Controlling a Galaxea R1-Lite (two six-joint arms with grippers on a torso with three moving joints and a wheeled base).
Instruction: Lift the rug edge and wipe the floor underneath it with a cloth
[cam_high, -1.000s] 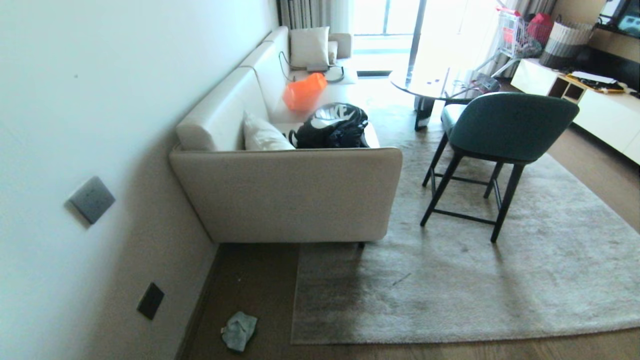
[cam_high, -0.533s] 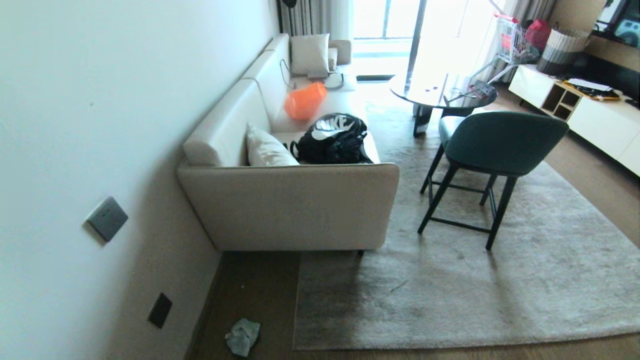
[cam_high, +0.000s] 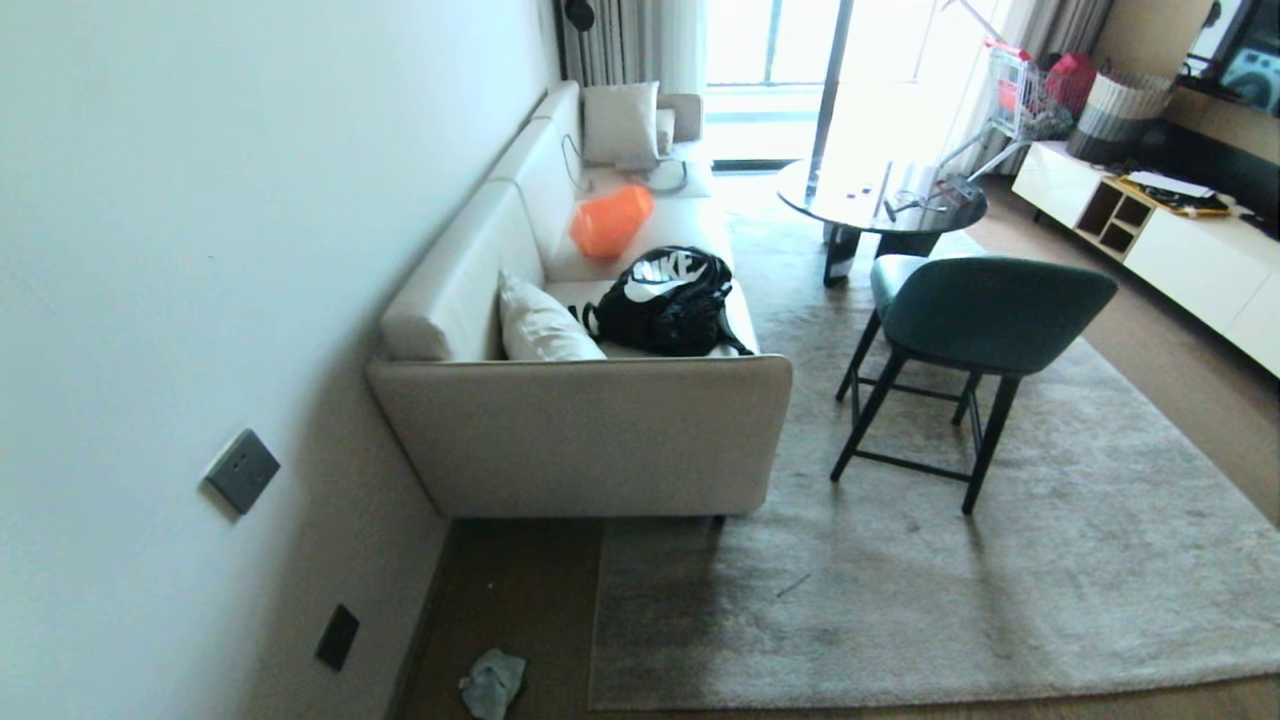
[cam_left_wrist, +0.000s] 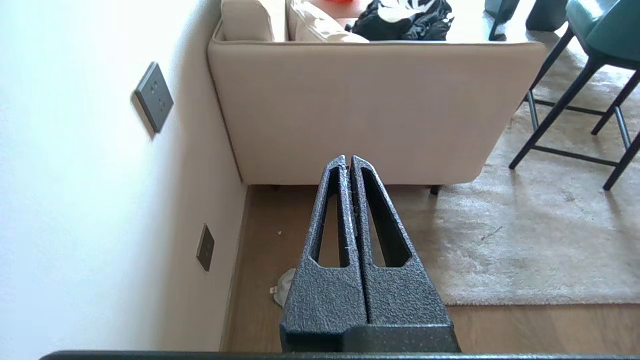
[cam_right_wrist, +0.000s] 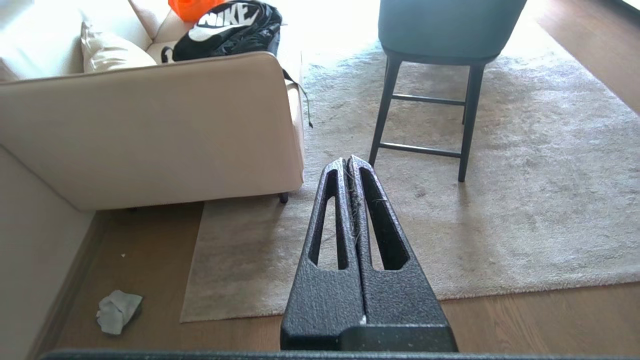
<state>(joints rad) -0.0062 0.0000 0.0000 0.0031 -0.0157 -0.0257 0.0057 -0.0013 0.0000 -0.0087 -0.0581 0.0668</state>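
Left gripper (cam_left_wrist: 348, 160) and right gripper (cam_right_wrist: 348, 161): jaws clenched together, grasping nothing, held above the floor (cam_high: 520, 600), clear of all objects. In the head view the cloth (cam_high: 492, 683) lies crumpled at lower left on the floor, between the wall and the rug (cam_high: 900, 600), well apart from both grippers. The rug lies flat, its far part under the sofa (cam_high: 590, 440) and chair (cam_high: 970, 320).

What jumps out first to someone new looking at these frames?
A black backpack and an orange bag sit on the beige sofa along the wall. A teal chair stands on the grey rug. The cloth lies crumpled on the floor near the rug's corner.
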